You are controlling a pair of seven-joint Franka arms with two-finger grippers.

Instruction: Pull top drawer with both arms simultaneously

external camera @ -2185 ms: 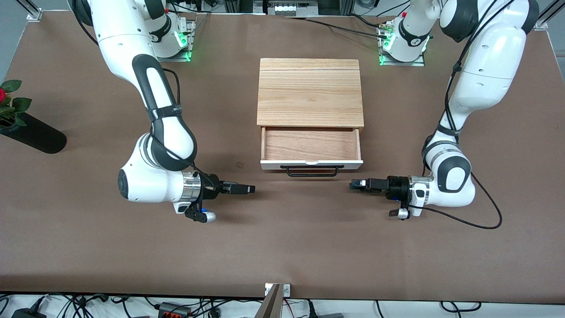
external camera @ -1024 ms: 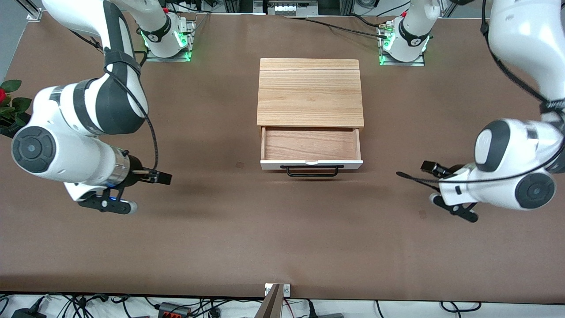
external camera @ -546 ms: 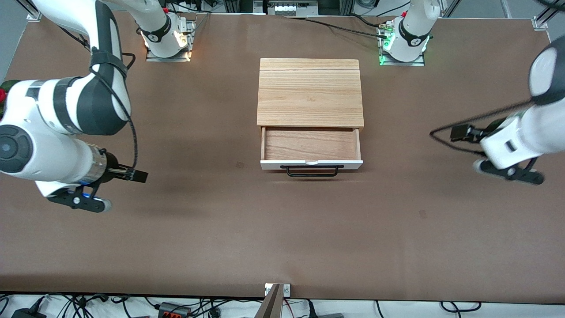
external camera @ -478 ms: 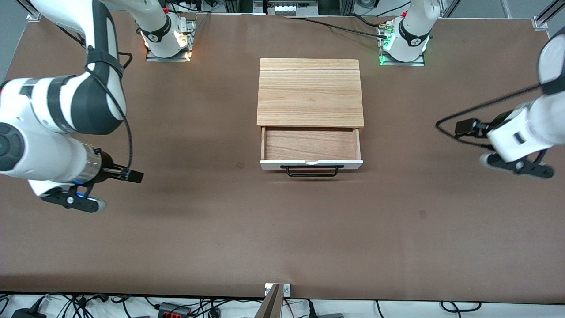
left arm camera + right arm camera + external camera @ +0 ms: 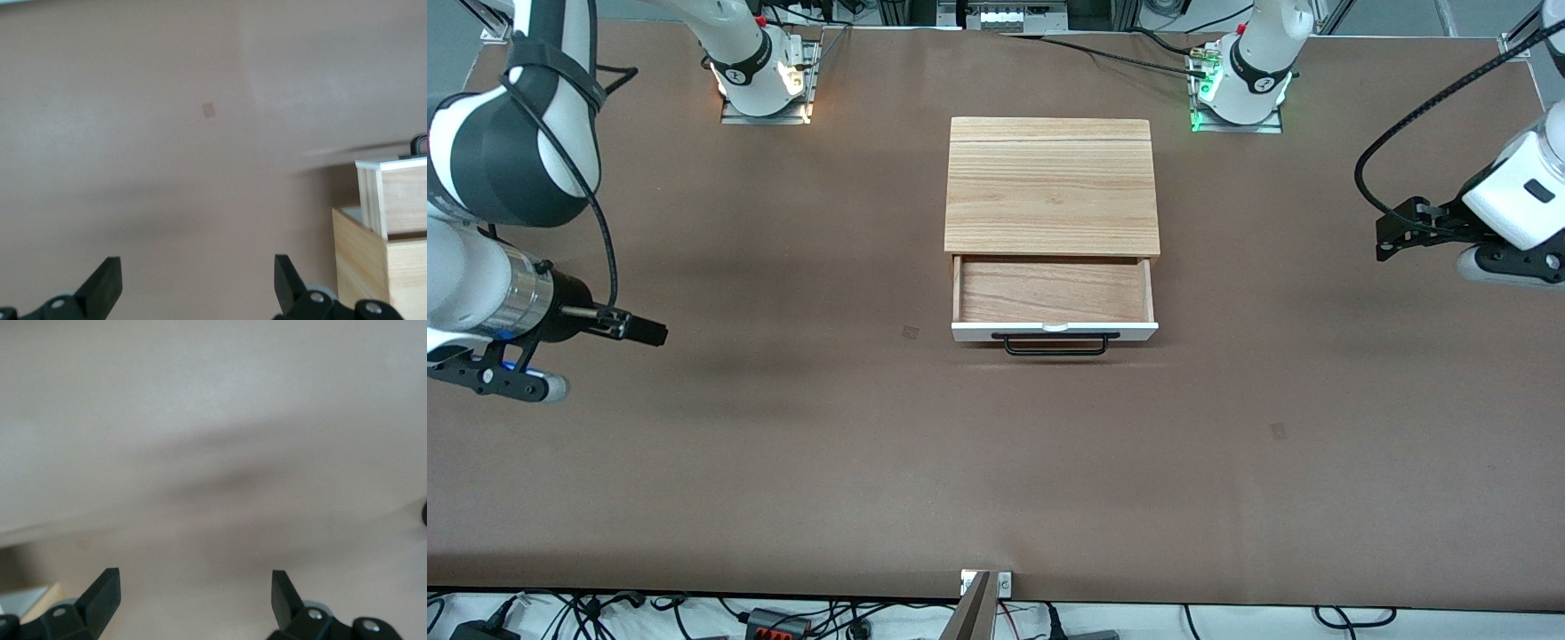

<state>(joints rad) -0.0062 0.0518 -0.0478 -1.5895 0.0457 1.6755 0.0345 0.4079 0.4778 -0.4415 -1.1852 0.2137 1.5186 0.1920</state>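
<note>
The top drawer (image 5: 1054,302) stands pulled out, well apart from both grippers' spread, empty fingers (image 5: 107,283).

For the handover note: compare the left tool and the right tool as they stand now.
The left tool is over the table at the left arm's end; the right tool is over the right arm's end. Shared: both open, empty, well clear of the top drawer, which stands pulled out.

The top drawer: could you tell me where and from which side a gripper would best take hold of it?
Probably the black bar handle on the top drawer. It stands off the white front panel, on the side nearer the front camera, so come in from in front of the drawer, fingers spanning the thin bar.
</note>
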